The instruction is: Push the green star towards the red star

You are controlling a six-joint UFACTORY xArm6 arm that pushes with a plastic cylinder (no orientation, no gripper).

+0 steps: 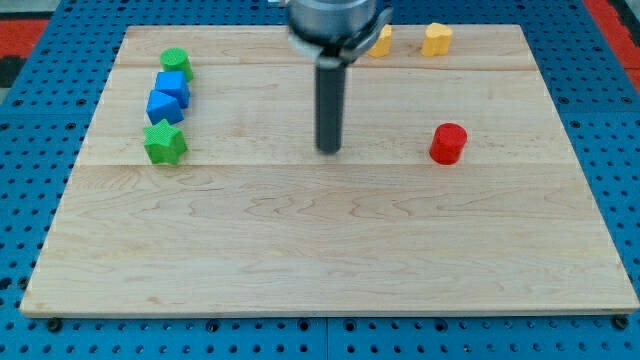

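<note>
Green star [164, 142] is seen at board's left, touching blue block [165, 106]. Tip [329, 150] is set mid-board, touching no block, nothing held. No red star is discernible; only red cylinder [448, 143], right. Push judged unstarted.

I am seen through one camera only, set high beyond the board's 6 o'clock edge and looking down and forward toward 12 o'clock. It stands far enough back to take in the whole wooden board [330, 270] with blue pegboard [30, 200] around it. My rod enters from 12 o'clock, its mount cropped; my tip [329, 150] shows.
</note>
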